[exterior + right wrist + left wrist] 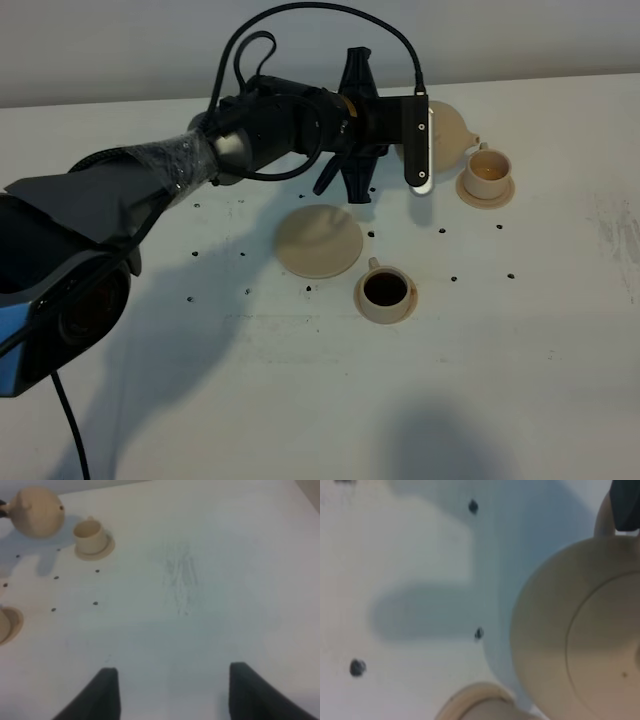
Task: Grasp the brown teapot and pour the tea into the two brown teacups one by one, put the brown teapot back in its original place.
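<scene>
Our left gripper (pixel 428 135) reaches across to the far right side of the table (pixel 560 380). It is pinching the brown teapot (pixel 455 135) by its loop handle (pixel 602 522). In the left wrist view we see one dark finger (pixel 626 505) pressed on that handle. The pot looks lifted off the table and tipped, but the view is blurry, so we are not sure how far it tips. Its short spout (pixel 473 140) points right, at the far teacup (pixel 487 172), and is just beside the cup's rim. This cup sits on its saucer (pixel 486 195), and the inside looks pale.

We see the near teacup (pixel 385 288) closer to us, on its own saucer, with dark tea in it. The round tray (pixel 318 242) lies flat just left of that cup, well apart from the teapot.

Our right gripper (pixel 173 670) is over the right side of the table, with its two fingers spread apart and only bare table between them.
</scene>
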Available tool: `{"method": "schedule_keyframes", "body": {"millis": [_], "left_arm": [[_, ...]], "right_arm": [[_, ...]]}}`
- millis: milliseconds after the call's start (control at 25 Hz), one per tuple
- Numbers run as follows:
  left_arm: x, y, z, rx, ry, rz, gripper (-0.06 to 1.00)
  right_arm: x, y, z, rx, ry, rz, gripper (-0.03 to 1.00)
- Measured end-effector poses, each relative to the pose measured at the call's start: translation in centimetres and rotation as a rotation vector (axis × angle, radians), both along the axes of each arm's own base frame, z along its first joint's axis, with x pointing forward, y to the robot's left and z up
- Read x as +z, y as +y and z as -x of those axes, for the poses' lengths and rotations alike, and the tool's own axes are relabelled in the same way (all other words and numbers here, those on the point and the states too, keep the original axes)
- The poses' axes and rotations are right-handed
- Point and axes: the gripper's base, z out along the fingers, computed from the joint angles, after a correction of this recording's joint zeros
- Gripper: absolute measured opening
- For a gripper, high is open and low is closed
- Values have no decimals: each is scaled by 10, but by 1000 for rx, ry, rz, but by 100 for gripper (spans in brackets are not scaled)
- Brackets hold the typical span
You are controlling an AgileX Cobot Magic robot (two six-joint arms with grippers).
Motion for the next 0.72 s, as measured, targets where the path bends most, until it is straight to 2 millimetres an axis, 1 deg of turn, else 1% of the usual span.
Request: {"method": "schedule_keyframes", "body": {"millis": [280,720], "left_arm": [[2,-7,2,-30,-55,-16,9],[3,-8,2,-40,-71,-37,9]], "right_arm": [[0,0,0,0,0,0,47],[0,0,0,0,0,0,47]]}}
